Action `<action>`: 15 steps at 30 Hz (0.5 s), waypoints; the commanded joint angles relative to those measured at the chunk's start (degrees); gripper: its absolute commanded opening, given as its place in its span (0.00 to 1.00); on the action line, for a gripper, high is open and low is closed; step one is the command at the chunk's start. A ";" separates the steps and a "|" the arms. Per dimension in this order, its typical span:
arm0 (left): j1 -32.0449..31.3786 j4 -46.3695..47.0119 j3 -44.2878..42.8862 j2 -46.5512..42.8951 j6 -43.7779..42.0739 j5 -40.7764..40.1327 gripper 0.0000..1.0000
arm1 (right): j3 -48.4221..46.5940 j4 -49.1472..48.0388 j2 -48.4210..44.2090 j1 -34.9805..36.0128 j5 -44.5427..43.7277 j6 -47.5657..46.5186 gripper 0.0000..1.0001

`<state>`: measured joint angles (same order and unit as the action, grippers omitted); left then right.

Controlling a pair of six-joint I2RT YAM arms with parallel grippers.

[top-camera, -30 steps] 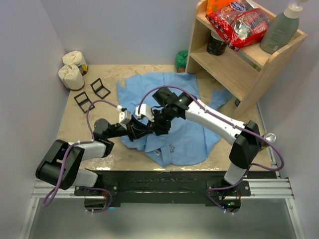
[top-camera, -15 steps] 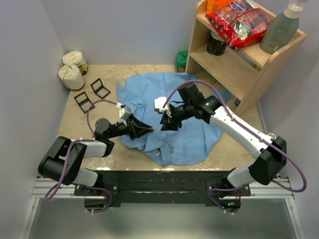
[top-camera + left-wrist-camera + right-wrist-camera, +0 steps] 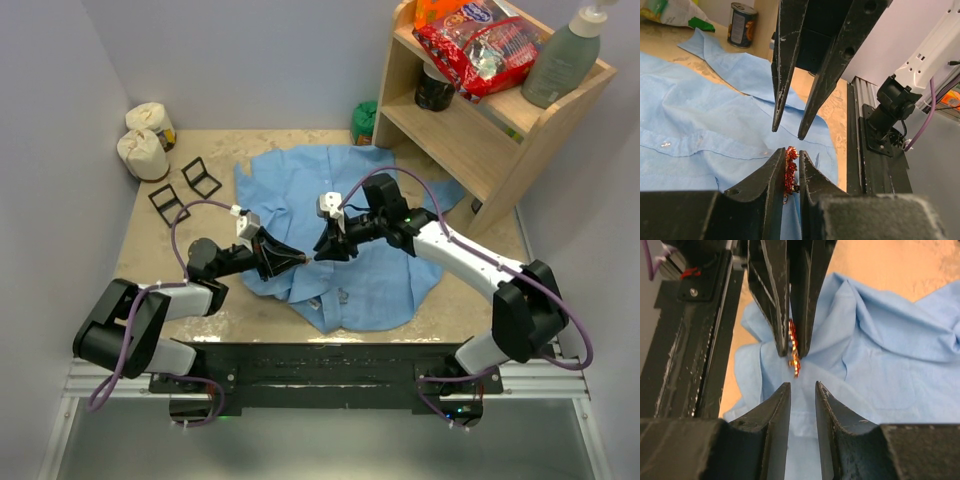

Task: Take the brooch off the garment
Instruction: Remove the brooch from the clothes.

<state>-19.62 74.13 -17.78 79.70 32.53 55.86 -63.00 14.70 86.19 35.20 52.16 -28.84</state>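
Left end effector (image 3: 791, 161) pinches the red-orange brooch (image 3: 789, 175) over the garment (image 3: 378, 285); right end effector (image 3: 802, 389) faces it, fingers slightly spread, empty.

Bright, even indoor light, apparently from overhead, fills the top view. The arms cast only soft, short shadows on the garment (image 3: 370, 280) and the tan table (image 3: 140, 260), which shows a pale sheen along its near edge. That view is sharp, with the walls leaning slightly outward at the edges. In the left wrist view, the left tool (image 3: 791, 151) is a dark, softly focused mass, the brooch (image 3: 789, 172) glints red, and a can (image 3: 742, 24) behind is slightly blurred. In the right wrist view, the right tool (image 3: 802, 385) is black and blurred, and the table looks warmer orange.
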 commanded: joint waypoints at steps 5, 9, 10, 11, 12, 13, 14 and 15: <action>0.37 32.40 -1.29 -1.30 1.13 -0.48 0.00 | -1.69 -10.48 3.63 0.22 5.93 7.66 0.28; 0.37 32.57 -1.29 -1.22 1.04 -0.66 0.00 | -1.42 -9.78 4.07 0.31 6.02 6.96 0.28; 0.37 32.75 -1.38 -1.22 1.04 -0.66 0.00 | -1.25 -9.95 3.98 0.31 6.11 6.96 0.28; 0.37 32.83 -1.47 -1.13 1.04 -0.57 0.00 | -1.16 -9.95 3.98 0.31 6.20 6.96 0.28; 0.37 32.84 -1.47 -1.21 0.95 -0.66 0.00 | -0.98 -9.87 3.98 0.22 6.37 6.96 0.29; 0.46 32.92 -1.47 -1.30 0.87 -0.57 0.00 | -1.07 -9.52 3.98 0.31 6.55 6.96 0.29; 0.46 32.92 -1.55 -1.30 0.86 -0.57 0.00 | -1.07 -9.25 3.81 0.31 6.90 6.96 0.30; 0.46 32.92 -1.47 -1.30 0.86 -0.66 0.00 | -1.16 -8.99 3.55 0.31 6.81 6.78 0.30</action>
<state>-19.51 74.06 -17.78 79.70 32.53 55.72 -63.24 7.49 90.70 35.31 56.73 -22.22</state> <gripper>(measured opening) 0.197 0.295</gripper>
